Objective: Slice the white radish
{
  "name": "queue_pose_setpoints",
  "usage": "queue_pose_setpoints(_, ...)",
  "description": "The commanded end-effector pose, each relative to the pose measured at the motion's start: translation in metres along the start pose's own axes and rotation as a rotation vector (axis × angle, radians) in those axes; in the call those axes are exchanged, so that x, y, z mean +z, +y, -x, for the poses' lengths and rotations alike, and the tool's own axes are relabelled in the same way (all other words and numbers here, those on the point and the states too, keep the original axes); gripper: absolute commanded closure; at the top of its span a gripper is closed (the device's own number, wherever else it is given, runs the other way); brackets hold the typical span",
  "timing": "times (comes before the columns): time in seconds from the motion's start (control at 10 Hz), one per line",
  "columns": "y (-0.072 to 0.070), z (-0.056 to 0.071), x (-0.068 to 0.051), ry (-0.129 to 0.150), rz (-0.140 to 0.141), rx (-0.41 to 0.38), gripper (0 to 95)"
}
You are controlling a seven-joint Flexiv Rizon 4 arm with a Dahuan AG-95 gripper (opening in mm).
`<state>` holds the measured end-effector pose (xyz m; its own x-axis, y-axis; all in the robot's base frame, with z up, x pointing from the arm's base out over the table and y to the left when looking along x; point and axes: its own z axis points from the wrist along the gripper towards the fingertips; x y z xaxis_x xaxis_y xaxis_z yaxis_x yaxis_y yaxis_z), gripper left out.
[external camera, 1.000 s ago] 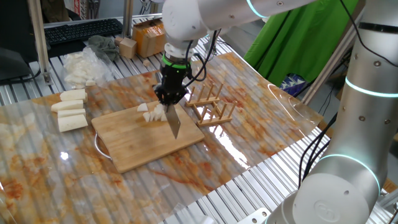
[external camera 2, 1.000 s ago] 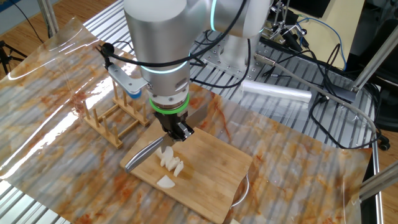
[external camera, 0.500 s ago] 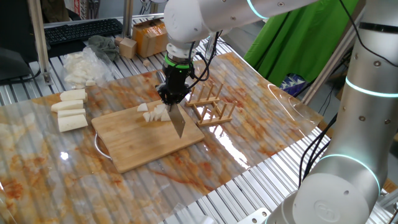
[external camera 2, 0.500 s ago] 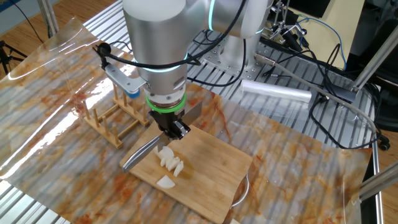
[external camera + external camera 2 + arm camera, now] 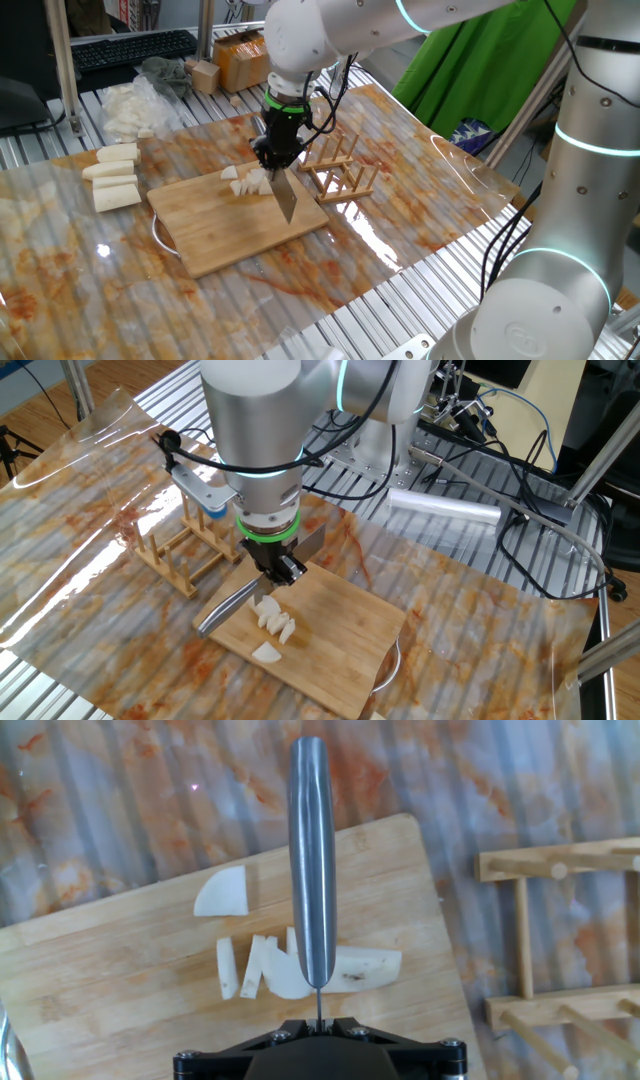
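Note:
The white radish (image 5: 300,970) lies in several pale slices plus a larger uncut end on the wooden cutting board (image 5: 120,1010); one tapered piece (image 5: 223,893) lies apart. The radish also shows in one fixed view (image 5: 248,182) and in the other fixed view (image 5: 273,622). My gripper (image 5: 277,153) is shut on a knife (image 5: 312,850), blade edge down, held above the radish over its uncut part. The knife blade (image 5: 284,195) points down toward the board's edge; in the other fixed view the handle (image 5: 228,607) sticks out to the left of the gripper (image 5: 277,567).
A wooden peg rack (image 5: 338,165) stands just right of the board. Three longer white radish chunks (image 5: 112,175) lie left of the board. White scraps on clear plastic (image 5: 125,105) sit at the back left, with cardboard boxes (image 5: 238,58) behind.
The gripper with the knife has barely moved since a second ago; the radish pieces have not moved.

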<state>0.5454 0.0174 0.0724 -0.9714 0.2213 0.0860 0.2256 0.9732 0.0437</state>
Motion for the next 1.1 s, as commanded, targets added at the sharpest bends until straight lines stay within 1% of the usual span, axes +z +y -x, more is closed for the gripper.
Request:
queue_pose_setpoints(0.1,0.004,0.004,0.022,-0.016,0.016,-0.003,95.0)
queue_pose_setpoints(0.2,0.004,0.005,0.029,-0.021,0.022,-0.003,95.0)
queue_pose_setpoints(0.3,0.005,0.005,0.031,-0.023,0.02,-0.002,95.0)
queue_pose_setpoints(0.5,0.005,0.005,0.03,-0.024,0.02,0.007,95.0)
queue_pose_setpoints(0.6,0.005,0.005,0.029,-0.024,0.014,0.005,95.0)
queue_pose_setpoints(0.9,0.003,0.003,0.017,-0.021,-0.011,0.001,95.0)
queue_pose_setpoints(1.0,0.003,0.002,0.016,-0.02,-0.013,0.001,95.0)
queue_pose_setpoints(1.1,0.002,0.003,0.017,-0.022,-0.009,0.002,95.0)
